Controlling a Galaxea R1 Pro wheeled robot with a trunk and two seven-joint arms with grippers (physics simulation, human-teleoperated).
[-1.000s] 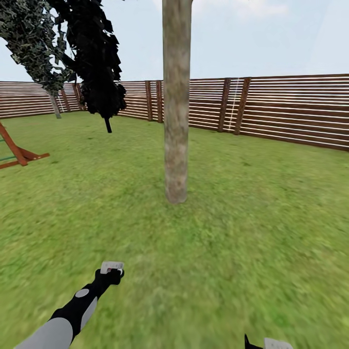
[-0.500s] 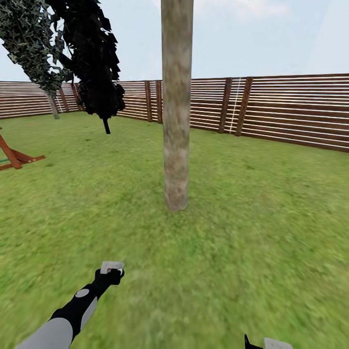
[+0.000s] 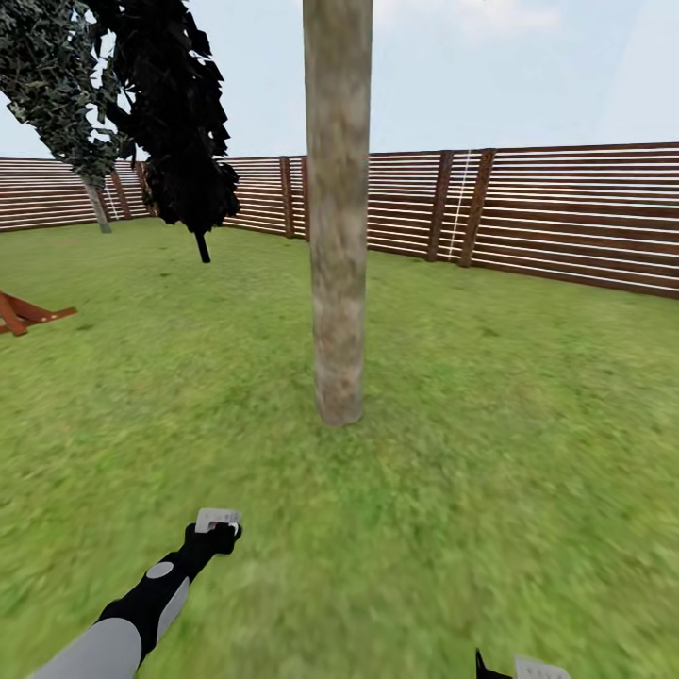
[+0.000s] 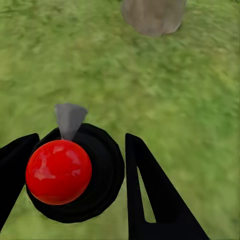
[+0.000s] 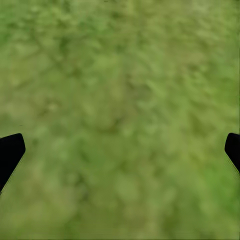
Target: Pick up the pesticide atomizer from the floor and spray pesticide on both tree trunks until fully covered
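Observation:
A thick, mottled grey-brown tree trunk [image 3: 338, 283] stands straight ahead on the grass floor [image 3: 490, 424]; its base [image 4: 152, 15] also appears in the left wrist view. A second tree [image 3: 97, 203] with a grey trunk stands far off at the back left by the fence. My left gripper [image 3: 215, 539] is low at the left, shut on the pesticide atomizer [image 3: 218, 519]. In the left wrist view the atomizer [image 4: 75, 175] is a black round body with a red knob and a grey nozzle pointing toward the trunk, between the black fingers [image 4: 145, 190]. My right gripper [image 5: 120, 145] is open over bare grass.
A brown slatted fence [image 3: 528, 207] runs along the back. A dark cypress-like tree [image 3: 179, 123] with a thin black stem leans at the back left. A red-brown wooden frame [image 3: 24, 316] sits at the left edge. Lawn lies open around the trunk.
The whole view has shifted: the trunk looks nearer and larger, and the wooden frame has slid toward the left edge. Both arms keep their places in the picture.

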